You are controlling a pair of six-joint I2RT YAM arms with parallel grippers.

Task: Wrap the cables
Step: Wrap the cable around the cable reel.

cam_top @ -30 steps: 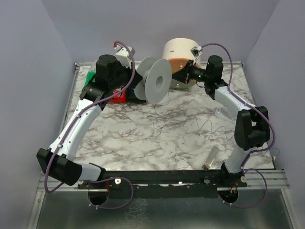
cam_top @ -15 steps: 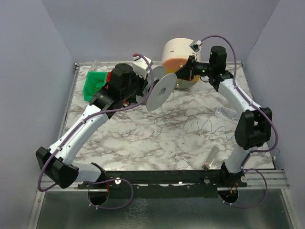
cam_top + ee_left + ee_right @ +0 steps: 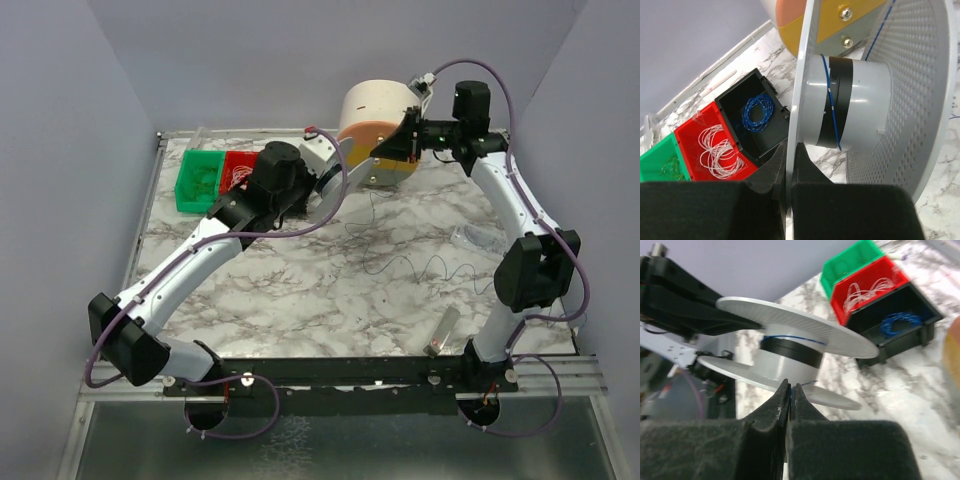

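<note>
The cable is one hair-thin wire, dark in the top view and blue up close. Its loose part squiggles over the marble table point(image 3: 405, 265). A few turns lie on the hub of a grey spool point(image 3: 850, 105), beside a black band. My left gripper point(image 3: 790, 150) is shut on the spool's near flange and holds it above the table at the back middle point(image 3: 325, 195). My right gripper point(image 3: 790, 387) is shut on the wire just beside the spool point(image 3: 790, 347). In the top view it point(image 3: 380, 153) sits right of the spool.
Green point(image 3: 198, 180), red point(image 3: 238, 168) and black point(image 3: 757, 112) bins stand at the back left, holding small wire coils. A cream and orange drum point(image 3: 375, 112) stands at the back behind the spool. A clear piece point(image 3: 475, 237) and a small tube point(image 3: 445, 330) lie at the right.
My left arm has swung the spool round, turning it edge-on and uncovering the bins. My right gripper has risen and moved right. The loose wire has shifted right.
</note>
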